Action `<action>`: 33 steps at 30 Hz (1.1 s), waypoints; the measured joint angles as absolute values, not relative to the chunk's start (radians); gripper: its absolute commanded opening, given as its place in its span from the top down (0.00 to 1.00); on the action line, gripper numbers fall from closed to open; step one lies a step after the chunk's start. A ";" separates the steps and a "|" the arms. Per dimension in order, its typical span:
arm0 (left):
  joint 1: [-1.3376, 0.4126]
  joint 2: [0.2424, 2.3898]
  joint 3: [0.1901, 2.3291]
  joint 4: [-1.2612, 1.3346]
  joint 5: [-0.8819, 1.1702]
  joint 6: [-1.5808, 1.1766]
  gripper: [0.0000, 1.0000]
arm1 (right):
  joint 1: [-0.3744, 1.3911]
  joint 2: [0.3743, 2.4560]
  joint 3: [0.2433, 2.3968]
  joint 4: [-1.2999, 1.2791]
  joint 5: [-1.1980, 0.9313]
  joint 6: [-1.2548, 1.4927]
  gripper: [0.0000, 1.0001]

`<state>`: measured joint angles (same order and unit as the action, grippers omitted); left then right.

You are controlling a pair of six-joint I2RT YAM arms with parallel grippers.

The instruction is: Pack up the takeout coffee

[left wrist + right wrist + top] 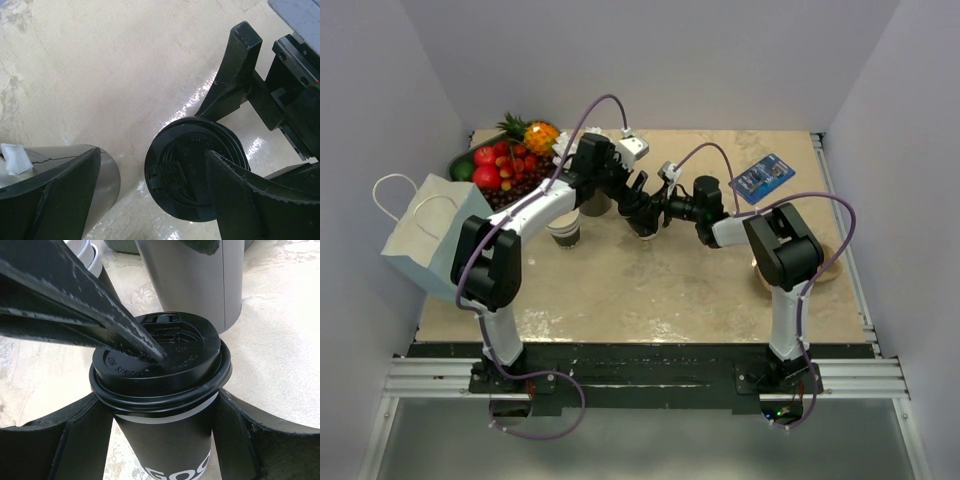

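Gripping takeout coffee (165,445), right fingers (75,440), left fingertip (142,342) on lid (192,357)

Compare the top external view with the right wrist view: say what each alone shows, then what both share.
Only the top external shows the paper bag, the fruit and the blue packet. Only the right wrist shows the white lettering on the takeout coffee and the sip flap on its black lid. Both show the grey cup.

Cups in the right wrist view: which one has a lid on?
The dark takeout coffee in the right gripper; it alone wears a black lid. The cup stack and the grey cup have none.
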<state>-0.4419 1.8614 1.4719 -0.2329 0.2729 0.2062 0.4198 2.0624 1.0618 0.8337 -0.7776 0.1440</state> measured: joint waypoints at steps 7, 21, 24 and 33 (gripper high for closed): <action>-0.447 1.866 1.460 -0.217 0.272 0.205 0.11 | 0.421 2.049 1.060 0.802 -0.778 0.122 0.18; -0.482 1.864 1.428 -0.186 0.289 0.193 0.12 | 0.426 1.953 1.002 0.662 -0.751 0.019 0.01; -0.486 1.860 1.425 -0.188 0.291 0.189 0.12 | 0.425 1.915 0.989 0.616 -0.749 -0.003 0.01; -0.487 1.803 1.392 -0.210 0.342 0.173 0.08 | 0.425 1.784 0.968 0.447 -0.742 -0.075 0.01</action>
<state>-0.4870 1.8034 1.3922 -0.2100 0.3420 0.1726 0.4252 1.7840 0.9680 0.4473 -0.7422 -0.0746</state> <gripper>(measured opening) 0.903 0.987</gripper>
